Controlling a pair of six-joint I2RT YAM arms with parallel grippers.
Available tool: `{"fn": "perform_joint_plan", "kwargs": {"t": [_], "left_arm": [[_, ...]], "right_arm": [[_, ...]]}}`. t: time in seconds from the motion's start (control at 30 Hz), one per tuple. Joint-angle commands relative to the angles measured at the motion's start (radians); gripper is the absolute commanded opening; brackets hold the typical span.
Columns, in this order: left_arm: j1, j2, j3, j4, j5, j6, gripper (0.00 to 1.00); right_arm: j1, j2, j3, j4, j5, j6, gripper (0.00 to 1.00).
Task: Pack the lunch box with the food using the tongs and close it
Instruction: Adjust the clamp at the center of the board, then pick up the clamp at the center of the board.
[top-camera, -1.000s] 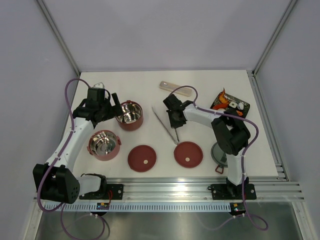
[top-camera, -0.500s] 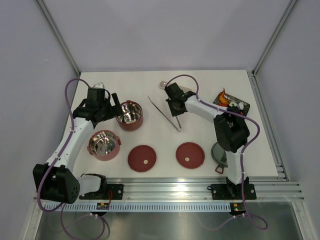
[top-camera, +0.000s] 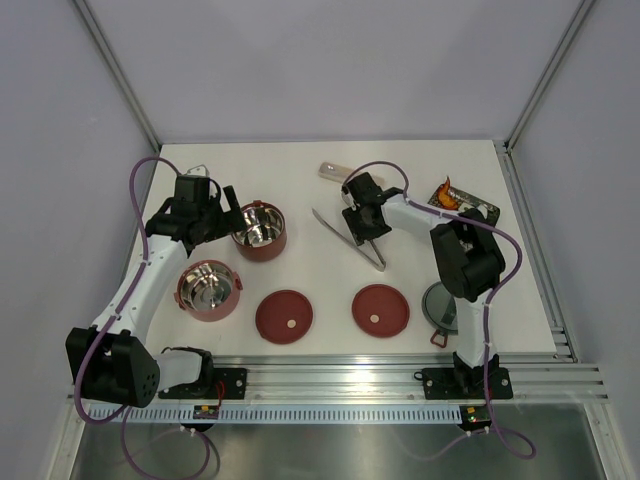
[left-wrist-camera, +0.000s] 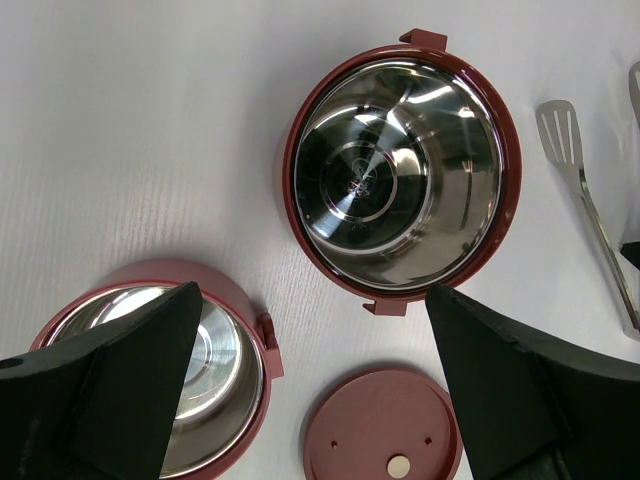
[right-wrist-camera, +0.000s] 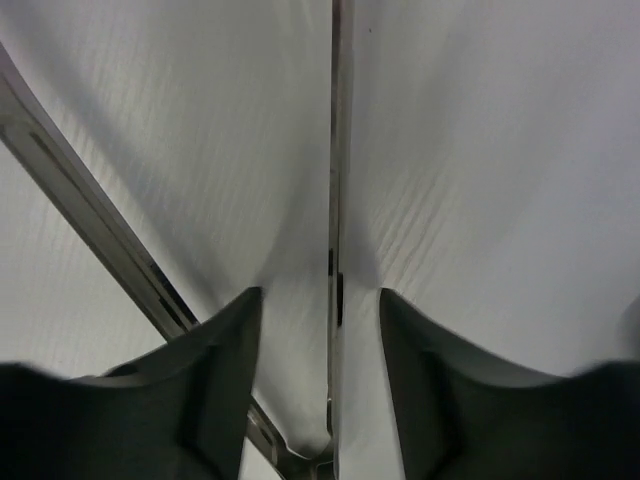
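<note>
Tongs (top-camera: 347, 240) flat on the worktop (top-camera: 420, 170) at its middle, right tool (right-wrist-camera: 318, 300) low over them, fingers apart astride one arm, not clamping it, left tool (top-camera: 230, 210) spread wide above far bowl (top-camera: 278, 246), second bowl (top-camera: 190, 305) nearer.

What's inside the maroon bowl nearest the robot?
Only bare shiny steel shows inside the near bowl, no food. The wrist view hides part of it behind a finger of the left hand.

The left pincer (left-wrist-camera: 312, 294) gapes wide over the white bench (left-wrist-camera: 150, 120). A maroon bowl (left-wrist-camera: 400, 170) sits upper centre, a second bowl (left-wrist-camera: 215, 350) lower left, a disc lid (left-wrist-camera: 385, 430) bottom centre, tongs (left-wrist-camera: 580, 170) at the right edge
</note>
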Motion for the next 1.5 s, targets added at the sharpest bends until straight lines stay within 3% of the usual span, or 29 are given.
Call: {"fn": "perform_joint_plan", "kwargs": {"t": [0.0,0.3,0.57,0.9,1.03,1.33,1.43,1.47], "left_arm": [[-0.002,-0.017,0.003,0.032,0.005,0.017,0.99],[-0.002,-0.020,0.006,0.034,0.011,0.012,0.99],[-0.004,-0.017,0.010,0.032,0.024,0.009,0.99],[-0.004,-0.011,0.015,0.037,0.044,0.005,0.99],[-0.004,-0.015,0.014,0.035,0.036,0.006,0.99],[-0.004,-0.023,0.000,0.042,0.042,-0.001,0.99],[-0.004,-0.023,0.000,0.040,0.037,-0.001,0.99],[-0.002,-0.022,0.000,0.039,0.037,0.000,0.99]], "right_arm": [[-0.039,-0.062,0.006,0.037,-0.068,0.051,0.64],[-0.047,-0.174,-0.062,0.069,-0.113,0.081,0.99],[-0.041,-0.239,-0.175,0.155,-0.229,0.026,0.99],[0.011,-0.148,-0.200,0.189,-0.155,-0.028,1.00],[0.017,-0.121,-0.211,0.244,-0.113,-0.021,0.97],[0.017,-0.070,-0.221,0.299,-0.093,-0.005,0.80],[0.019,-0.055,-0.212,0.298,-0.091,-0.004,0.72],[0.017,-0.052,-0.209,0.295,-0.091,-0.004,0.62]]}}
